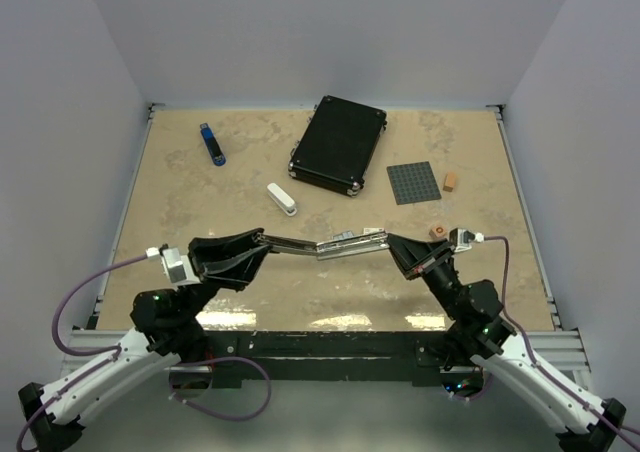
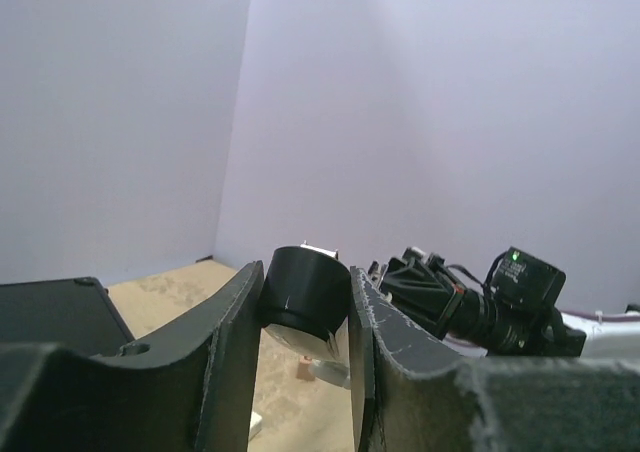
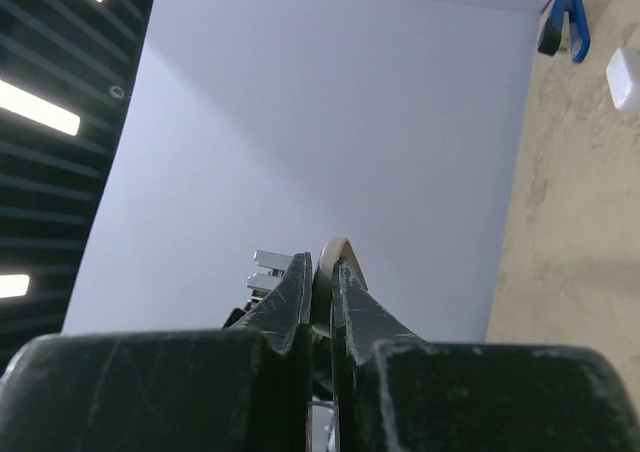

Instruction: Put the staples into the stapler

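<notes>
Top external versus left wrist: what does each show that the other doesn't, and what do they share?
Only top external: the blue object, the grey plate, and the open stapler stretched end to end. Only left wrist: a close look at its black rounded end pinched between the fingers of the left claw. Both: that claw, the held stapler, the right arm.

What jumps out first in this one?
A stapler, swung open into a long strip, hangs above the near table, gripped at one end by the left hand and at the other by the right hand. Behind it lie a small white stapler and a black case.
</notes>
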